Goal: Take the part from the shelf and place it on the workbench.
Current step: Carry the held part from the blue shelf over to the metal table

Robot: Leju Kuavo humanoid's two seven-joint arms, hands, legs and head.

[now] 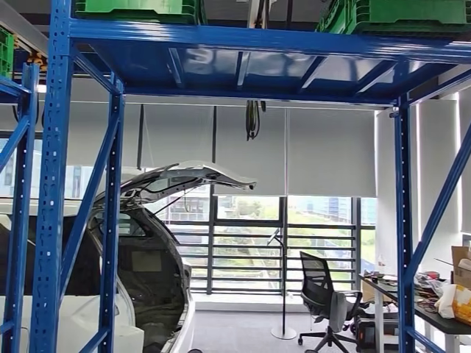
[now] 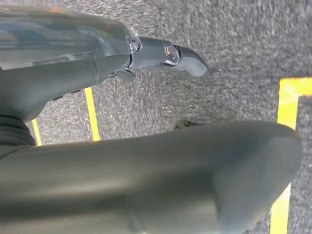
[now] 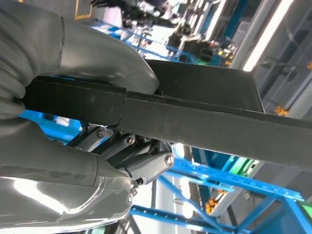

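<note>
Clamped between the thick grey thumb and the darker fingers (image 3: 147,161) of the right hand (image 3: 92,122) is the part (image 3: 206,117), a flat black panel with a fabric-like edge that runs across the right wrist view, blue racking behind it. Over grey carpet (image 2: 228,44) crossed by yellow tape lines (image 2: 92,114), the left hand (image 2: 110,146) holds nothing, its fingers extended and apart from the thumb. From the head view, the blue shelf (image 1: 244,55) spans overhead with green crates (image 1: 139,7) on top; a white car (image 1: 161,243) with its tailgate raised stands beyond, and a cluttered desk (image 1: 422,301) sits to the right.
</note>
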